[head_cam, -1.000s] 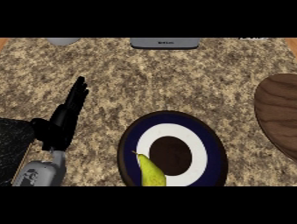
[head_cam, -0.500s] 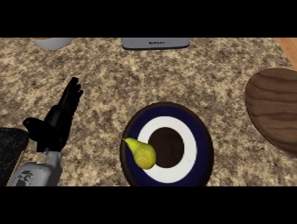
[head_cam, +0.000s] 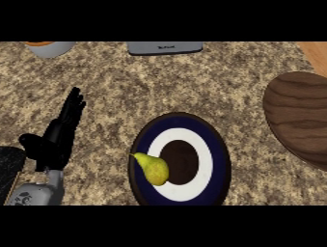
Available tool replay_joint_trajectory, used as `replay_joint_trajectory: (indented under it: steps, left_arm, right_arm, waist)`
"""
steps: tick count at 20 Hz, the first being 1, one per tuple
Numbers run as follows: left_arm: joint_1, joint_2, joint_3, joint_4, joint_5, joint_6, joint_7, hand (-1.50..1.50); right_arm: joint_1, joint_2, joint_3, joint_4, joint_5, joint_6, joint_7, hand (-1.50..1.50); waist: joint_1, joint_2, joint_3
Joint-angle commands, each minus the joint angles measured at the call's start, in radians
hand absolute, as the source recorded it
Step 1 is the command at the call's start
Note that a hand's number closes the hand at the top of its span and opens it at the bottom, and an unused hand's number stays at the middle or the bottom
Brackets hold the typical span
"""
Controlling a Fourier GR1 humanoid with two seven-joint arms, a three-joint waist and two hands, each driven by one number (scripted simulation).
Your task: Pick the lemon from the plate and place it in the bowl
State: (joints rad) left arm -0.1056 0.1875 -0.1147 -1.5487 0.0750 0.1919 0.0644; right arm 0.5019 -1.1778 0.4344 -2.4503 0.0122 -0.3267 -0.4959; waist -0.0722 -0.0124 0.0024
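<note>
Lemon (head_cam: 152,168) lengthwise on plate (head_cam: 216,140), tip up-left; left robot hand (head_cam: 55,140) beside, fingers straight.

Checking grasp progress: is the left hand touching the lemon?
Apart. The head view shows bare counter between the left hand and the lemon on the plate.

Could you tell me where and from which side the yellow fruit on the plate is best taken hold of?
Probably across the broad, rounded lower body of the yellow fruit, coming from above. It lies flat on the left part of the plate, its narrow tip pointing up-left, so the tip gives little to hold. The left hand, open with straight fingers, rests left of the plate.
</note>
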Motion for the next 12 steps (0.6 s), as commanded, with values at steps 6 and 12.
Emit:
replay_joint_trajectory:
  steps: [6,12]
  left_arm:
    - [0.003,0.017,0.018,0.012,0.006,-0.020,-0.007,0.00]
    - [0.002,0.002,-0.005,-0.024,0.007,-0.031,0.014,0.00]
  right_arm:
    - [0.093,-0.058,-0.427,0.017,-0.335,0.081,0.003,1.50]
    - [0.036,-0.081,-0.719,0.130,-0.552,0.265,0.105,1.50]
  waist:
    - [0.012,0.005,-0.002]
    - [0.034,0.005,-0.004]
